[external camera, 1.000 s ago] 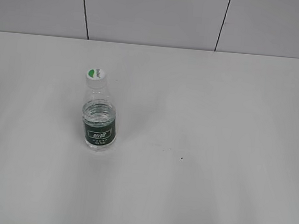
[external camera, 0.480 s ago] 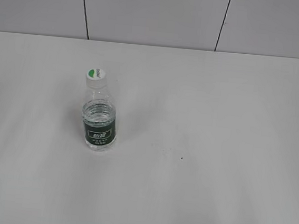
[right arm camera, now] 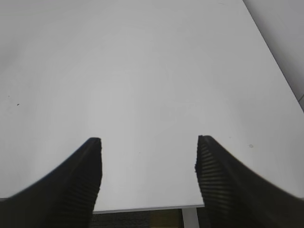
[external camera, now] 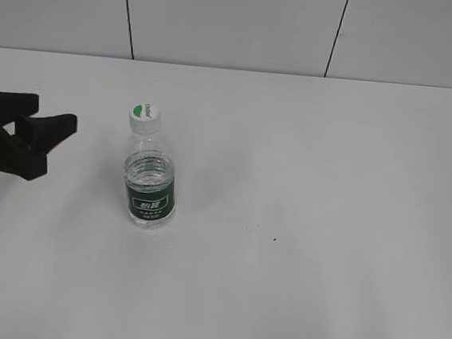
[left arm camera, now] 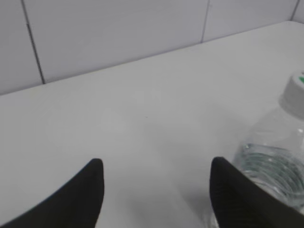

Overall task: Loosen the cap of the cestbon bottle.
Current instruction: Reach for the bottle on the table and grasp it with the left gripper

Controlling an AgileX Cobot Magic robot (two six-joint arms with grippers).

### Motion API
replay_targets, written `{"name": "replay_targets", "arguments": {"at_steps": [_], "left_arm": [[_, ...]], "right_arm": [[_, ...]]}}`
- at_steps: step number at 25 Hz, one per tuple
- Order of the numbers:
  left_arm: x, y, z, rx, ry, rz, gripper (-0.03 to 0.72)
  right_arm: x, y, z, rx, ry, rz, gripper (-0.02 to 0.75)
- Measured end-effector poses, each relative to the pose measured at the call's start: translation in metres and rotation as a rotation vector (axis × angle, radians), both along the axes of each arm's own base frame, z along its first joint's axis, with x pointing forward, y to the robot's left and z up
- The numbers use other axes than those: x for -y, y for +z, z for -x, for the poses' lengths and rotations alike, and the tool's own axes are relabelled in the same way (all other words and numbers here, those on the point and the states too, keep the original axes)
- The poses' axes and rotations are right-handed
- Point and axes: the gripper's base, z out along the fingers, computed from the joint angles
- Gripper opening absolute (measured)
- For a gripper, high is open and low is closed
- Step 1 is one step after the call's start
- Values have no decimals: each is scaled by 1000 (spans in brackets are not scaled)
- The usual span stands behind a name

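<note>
One white surface (external camera: 324, 227) fills most of the exterior view, smooth and matte, with a wall of large pale tiles (external camera: 232, 18) split by two dark vertical seams behind it. One cestbon bottle (external camera: 150, 180) stands upright on the surface, left of centre. It is small, clear plastic, with ribbed shoulders and a dark green label band printed in white. One cap (external camera: 144, 117) sits on its neck: round, white, with a green half-circle mark on top.

Two pincers appear across the views. The left pincer (external camera: 51, 119) is black and enters from the left edge of the exterior view, its two fingers spread apart and grasping nothing; it is near the bottle, level with the cap, not touching it. From the left wrist view, the bottle (left arm camera: 273, 166) stands just beside the right-hand finger (left arm camera: 228, 190), outside the gap rather than between the fingers, and nothing lies between them.

The right pincer (right arm camera: 148, 147) shows only in its own wrist view. Its two dark ribbed fingers stand wide apart, released, over bare surface near the front edge.
</note>
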Motion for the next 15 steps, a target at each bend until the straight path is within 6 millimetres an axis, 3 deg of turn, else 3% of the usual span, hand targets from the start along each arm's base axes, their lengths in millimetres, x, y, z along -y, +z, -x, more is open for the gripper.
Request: {"name": "replay_targets", "arguments": {"at_steps": [7,15], "left_arm": [[14,-33,5,-87,-212,-22,433],[22,-54,8,-98,-355,-36,433]], "right_arm": [[0,0,0,0,0,0,479],[0,0,0,0,0,0,479]]}}
